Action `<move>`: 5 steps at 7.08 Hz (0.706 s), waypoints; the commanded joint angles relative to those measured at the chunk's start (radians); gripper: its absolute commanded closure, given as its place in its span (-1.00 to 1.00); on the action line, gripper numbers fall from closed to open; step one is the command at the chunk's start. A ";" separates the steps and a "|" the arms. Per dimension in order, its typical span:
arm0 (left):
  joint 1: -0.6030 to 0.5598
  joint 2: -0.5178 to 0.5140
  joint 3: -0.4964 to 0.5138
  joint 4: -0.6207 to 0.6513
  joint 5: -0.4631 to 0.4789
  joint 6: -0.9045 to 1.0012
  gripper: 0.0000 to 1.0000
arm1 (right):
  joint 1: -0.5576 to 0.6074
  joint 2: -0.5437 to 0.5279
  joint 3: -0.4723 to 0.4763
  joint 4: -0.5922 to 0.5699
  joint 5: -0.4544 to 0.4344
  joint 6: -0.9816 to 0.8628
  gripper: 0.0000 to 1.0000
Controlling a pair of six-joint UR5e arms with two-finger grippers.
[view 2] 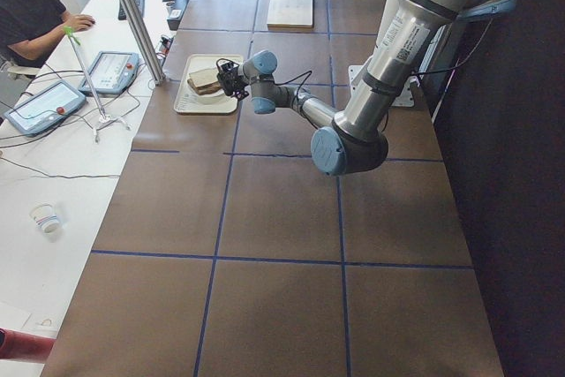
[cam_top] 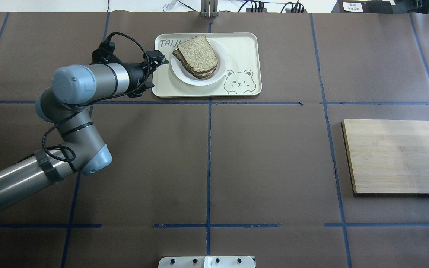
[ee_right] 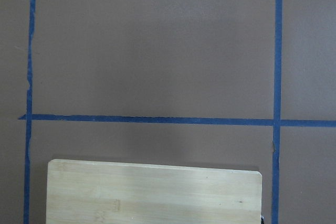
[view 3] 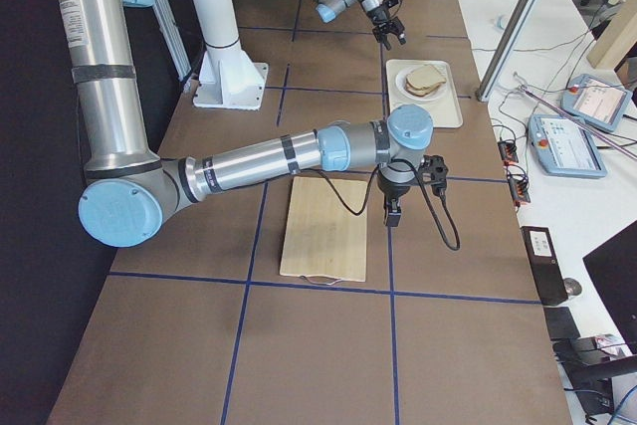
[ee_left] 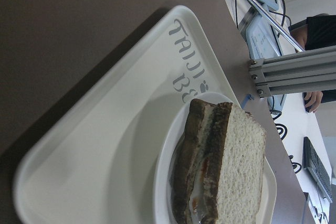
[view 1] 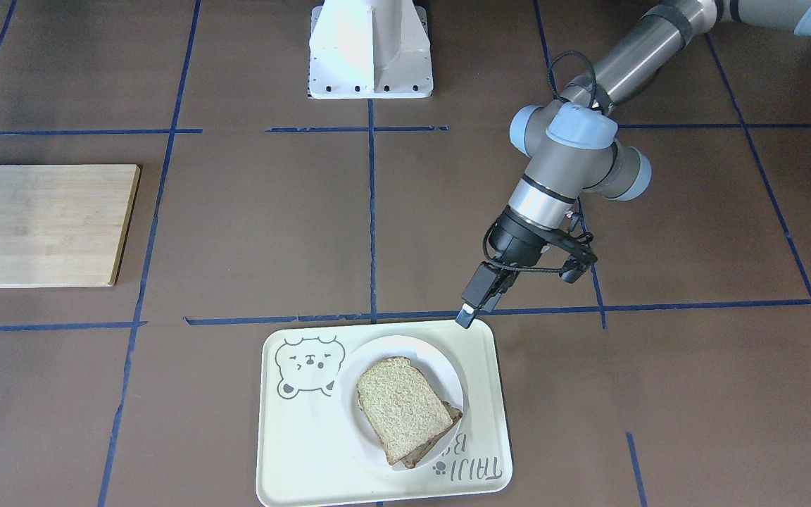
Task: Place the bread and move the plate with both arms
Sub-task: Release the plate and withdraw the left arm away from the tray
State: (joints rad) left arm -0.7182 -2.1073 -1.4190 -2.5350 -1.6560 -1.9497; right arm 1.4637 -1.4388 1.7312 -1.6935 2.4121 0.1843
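Lower centre, the pale-brown whole-wheat bread slice (view 1: 402,405) lies topmost on the small round white plate (view 1: 377,352) in the cream bear-print tray (view 1: 293,451). The left tool (view 1: 471,312) hangs empty at the tray's upper-right corner, seemingly poised for the plate; it is fully open, but how far the right tool (view 3: 392,214) is open I cannot tell.

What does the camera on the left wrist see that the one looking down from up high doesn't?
Only the left wrist view shows the stack from the side: a darker slice lies under the bread. Only the overhead view shows the left gripper near the tray's edge, the bear picture and the wooden board. Both show the bread on top, on the plate, which sits on the tray.
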 commanded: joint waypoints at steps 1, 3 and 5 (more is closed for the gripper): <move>-0.116 0.186 -0.202 0.144 -0.153 0.255 -1.00 | 0.001 -0.008 0.001 0.000 -0.002 -0.009 -0.99; -0.225 0.358 -0.253 0.183 -0.211 0.624 -1.00 | 0.023 -0.017 0.013 0.000 -0.005 -0.011 -0.99; -0.431 0.443 -0.242 0.237 -0.426 0.939 -1.00 | 0.038 -0.051 0.011 0.000 -0.002 -0.051 -0.99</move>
State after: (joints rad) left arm -1.0183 -1.7143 -1.6650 -2.3391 -1.9433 -1.2098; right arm 1.4907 -1.4733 1.7420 -1.6929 2.4078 0.1597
